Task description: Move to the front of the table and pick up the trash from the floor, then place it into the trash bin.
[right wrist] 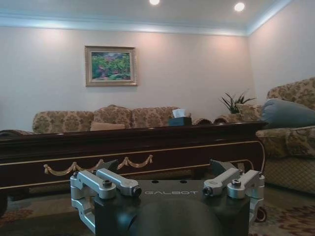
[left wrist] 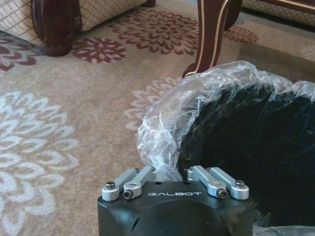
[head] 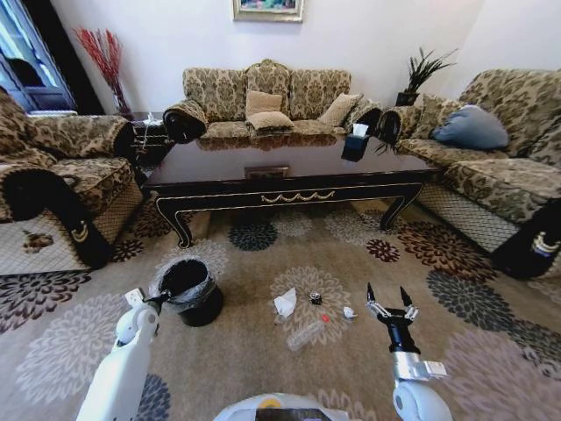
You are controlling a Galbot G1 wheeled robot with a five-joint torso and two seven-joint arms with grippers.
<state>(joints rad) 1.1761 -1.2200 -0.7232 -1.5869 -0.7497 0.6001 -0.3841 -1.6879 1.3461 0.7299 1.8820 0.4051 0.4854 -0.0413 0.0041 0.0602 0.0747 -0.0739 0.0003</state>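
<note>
Your right end effector point(head: 390, 299) is hovering with jaws spread wide over the floor point(head: 263, 368) just beside the trash point(head: 307, 314). Your left end effector point(head: 158, 299) is touching the trash bin point(head: 189, 289) rim; its jaws are slightly open.

We saw the surface point(head: 289, 171) as glossy dark wood with gilt trim. The floor point(head: 263, 351) was matt woven carpet. The trash bin point(head: 200, 307) was black with a crinkly clear plastic liner. The tissue point(head: 285, 303) looked like crumpled paper. The right end effector point(head: 391, 307) had bare metal links on a matt black body.
</note>
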